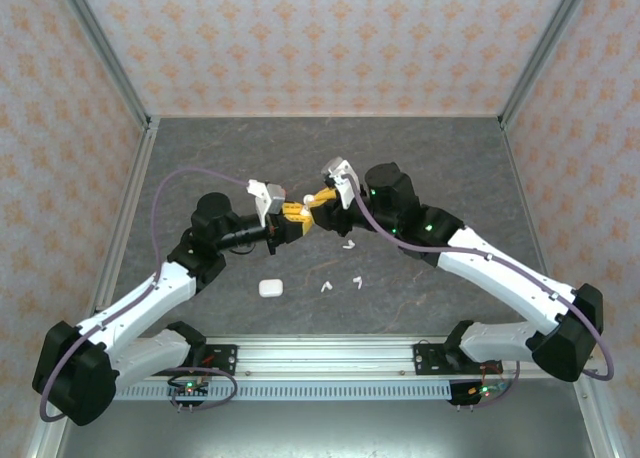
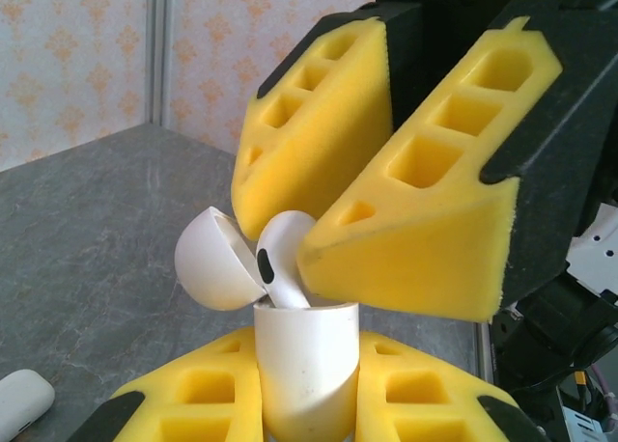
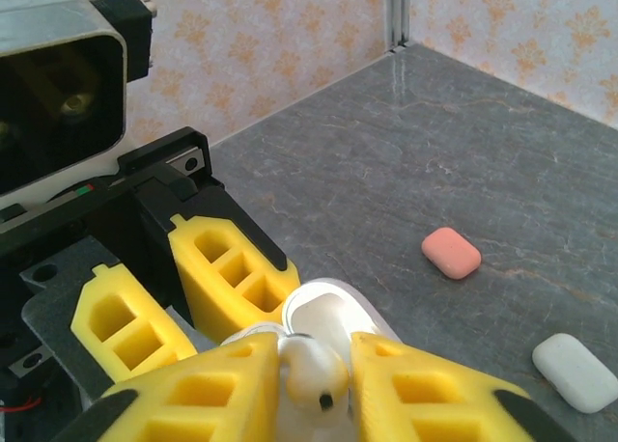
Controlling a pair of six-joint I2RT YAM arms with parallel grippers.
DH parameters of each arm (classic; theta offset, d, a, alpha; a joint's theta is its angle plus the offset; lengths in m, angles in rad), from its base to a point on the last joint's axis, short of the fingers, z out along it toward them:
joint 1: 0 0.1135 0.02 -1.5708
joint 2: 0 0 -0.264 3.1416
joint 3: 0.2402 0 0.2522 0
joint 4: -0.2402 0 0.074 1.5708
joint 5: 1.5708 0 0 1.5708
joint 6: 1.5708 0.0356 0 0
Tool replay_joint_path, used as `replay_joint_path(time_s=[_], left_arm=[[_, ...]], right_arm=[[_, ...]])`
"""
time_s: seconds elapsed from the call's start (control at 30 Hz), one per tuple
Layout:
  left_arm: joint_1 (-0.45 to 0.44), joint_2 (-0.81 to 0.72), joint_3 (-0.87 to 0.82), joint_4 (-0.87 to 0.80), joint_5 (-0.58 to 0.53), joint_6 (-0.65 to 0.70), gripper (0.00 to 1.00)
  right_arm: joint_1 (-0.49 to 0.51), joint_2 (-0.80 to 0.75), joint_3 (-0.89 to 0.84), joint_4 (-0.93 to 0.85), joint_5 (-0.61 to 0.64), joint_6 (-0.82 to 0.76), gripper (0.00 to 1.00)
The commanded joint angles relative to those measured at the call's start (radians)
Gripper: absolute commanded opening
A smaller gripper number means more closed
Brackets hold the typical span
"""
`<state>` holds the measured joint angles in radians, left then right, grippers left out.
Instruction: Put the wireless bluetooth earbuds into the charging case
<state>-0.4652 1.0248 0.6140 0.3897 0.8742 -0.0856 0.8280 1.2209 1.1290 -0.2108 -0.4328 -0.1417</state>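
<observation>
The step in hand is the insertion itself. In the left wrist view the left hand (image 1: 287, 221) is clamped on an upright white case (image 2: 307, 355), its lid (image 2: 212, 263) swung back to the left. An earbud (image 2: 282, 254) stands with its stem down in the mouth of the case and its head still above the rim, so I judge it part-seated at best.

The right hand (image 3: 317, 403) comes in from above with its jaws narrow, one yellow pad on either side of the earbud's head. Whether the pads grip it or merely flank it I cannot tell.

The next move, as I read it, calls for the stem to line up with its well and slide straight down, with the case held steady below. Then the right hand must lift clear without dragging the earbud back out or knocking the lid.

In the top view the two hands meet at the middle of the frame. Below them lie three loose earbuds (image 1: 325, 286), small and white, and left of these a spare case (image 1: 269, 288). The right wrist view shows a pink case (image 3: 451, 252) at the right and another white case (image 3: 574, 370) at the lower right, both flat and shut.

The counter (image 1: 420, 158) is dark grey and stone-patterned. Walls (image 1: 300, 38) papered in a pale orange motif close it in on three sides, with metal posts at the corners.
</observation>
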Motion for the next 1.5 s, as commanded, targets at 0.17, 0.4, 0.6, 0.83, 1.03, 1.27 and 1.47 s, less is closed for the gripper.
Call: replay_joint_path(time_s=[0.17,0.4,0.6,0.83,1.03,1.27,1.47], left_arm=[[-0.009,-0.026,0.015,0.064,-0.019,-0.005,0.00],[-0.009,-0.029,0.009,0.073,-0.029,-0.004,0.00],[-0.008,-0.040,-0.011,0.115,-0.042,-0.011,0.00],[-0.009,-0.050,-0.031,0.193,-0.057,-0.025,0.00],[-0.015,-0.074,-0.022,0.230,-0.104,0.003,0.00],[-0.017,-0.077,0.008,0.236,-0.122,0.042,0.00],[-0.016,-0.087,0.013,0.221,-0.134,0.045,0.00]], right_arm=[[-0.008,0.000,0.109,-0.067,-0.048,0.052,0.45],[-0.065,-0.032,0.134,-0.094,-0.016,0.132,0.52],[-0.144,-0.080,0.100,-0.148,-0.039,0.191,0.52],[-0.144,-0.078,0.099,-0.162,-0.066,0.199,0.57],[-0.143,-0.072,0.150,-0.147,-0.134,0.205,0.61],[-0.144,-0.062,0.186,-0.101,-0.252,0.224,0.57],[-0.147,-0.058,0.212,-0.174,-0.077,0.228,0.59]])
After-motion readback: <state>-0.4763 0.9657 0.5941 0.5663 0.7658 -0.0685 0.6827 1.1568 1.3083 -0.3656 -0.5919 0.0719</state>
